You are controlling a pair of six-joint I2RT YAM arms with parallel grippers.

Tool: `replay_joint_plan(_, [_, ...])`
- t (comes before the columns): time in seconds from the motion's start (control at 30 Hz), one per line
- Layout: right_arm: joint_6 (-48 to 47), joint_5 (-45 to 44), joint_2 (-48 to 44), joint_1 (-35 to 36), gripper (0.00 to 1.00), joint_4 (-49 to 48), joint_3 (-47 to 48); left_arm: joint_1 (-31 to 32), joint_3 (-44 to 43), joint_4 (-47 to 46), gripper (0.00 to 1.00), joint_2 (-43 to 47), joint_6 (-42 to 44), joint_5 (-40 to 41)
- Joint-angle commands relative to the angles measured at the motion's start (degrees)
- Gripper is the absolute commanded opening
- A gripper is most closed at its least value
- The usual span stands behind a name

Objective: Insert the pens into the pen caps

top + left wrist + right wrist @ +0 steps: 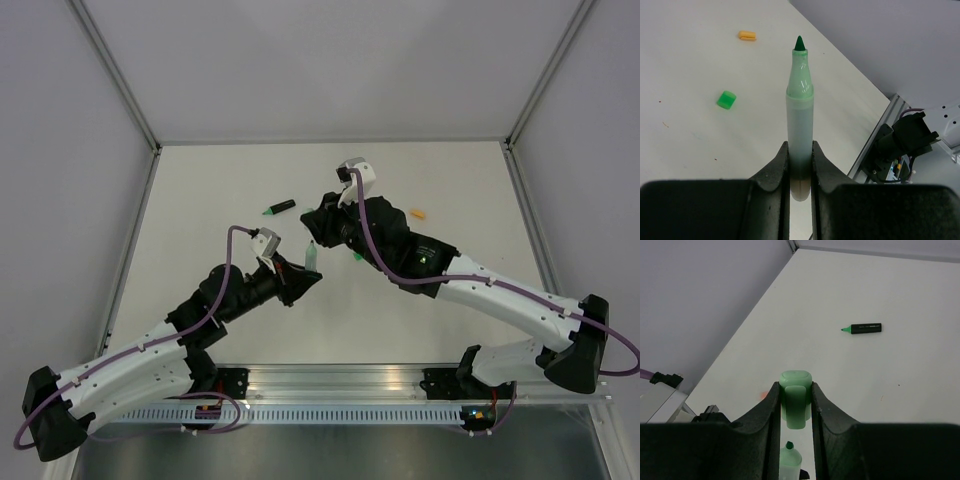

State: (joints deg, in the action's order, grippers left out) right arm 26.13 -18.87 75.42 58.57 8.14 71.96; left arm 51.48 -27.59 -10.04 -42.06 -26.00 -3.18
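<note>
My left gripper point(800, 150) point(306, 270) is shut on the lower barrel of a pale green pen point(800, 115) point(312, 256), whose dark green tip is bare and points away from the fingers. My right gripper point(796, 388) point(318, 232) is shut on a pale green pen cap point(796, 399), open end facing that pen's tip point(789, 446), with a small gap between them. A black pen point(863, 328) point(281, 208) with a green tip lies on the table beyond. A bright green cap point(726, 99) point(357, 256) lies loose by the right arm.
A short orange piece point(747, 35) point(418, 213) lies on the white table point(200, 200) just beyond the right arm; whether it is a cap or a pen I cannot tell. Grey walls enclose the table, and an aluminium rail point(340, 385) runs along its near edge.
</note>
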Motion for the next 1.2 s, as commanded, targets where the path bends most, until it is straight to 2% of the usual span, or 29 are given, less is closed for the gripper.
replay_joint_plan(0.0, [-0.4,0.1,-2.5,1.1,0.0,-1.7,-1.1,0.0,-2.4,-2.3,0.02,0.1,2.0,-0.6])
replay_joint_plan(0.47, [-0.7,-1.9,-3.5,3.7,0.0,-2.8,-3.9,0.0,-2.4,-2.0,0.02,0.3,2.4,0.9])
replay_joint_plan(0.97, [-2.9,-8.8,-4.7,5.6,0.0,-0.8,-3.2,0.0,-2.3,-1.8,0.02,0.8,2.3,1.2])
replay_joint_plan(1.17, [-1.2,-6.2,-4.8,5.6,0.0,-2.3,-6.1,0.0,-1.9,-1.7,0.02,1.5,2.4,2.5])
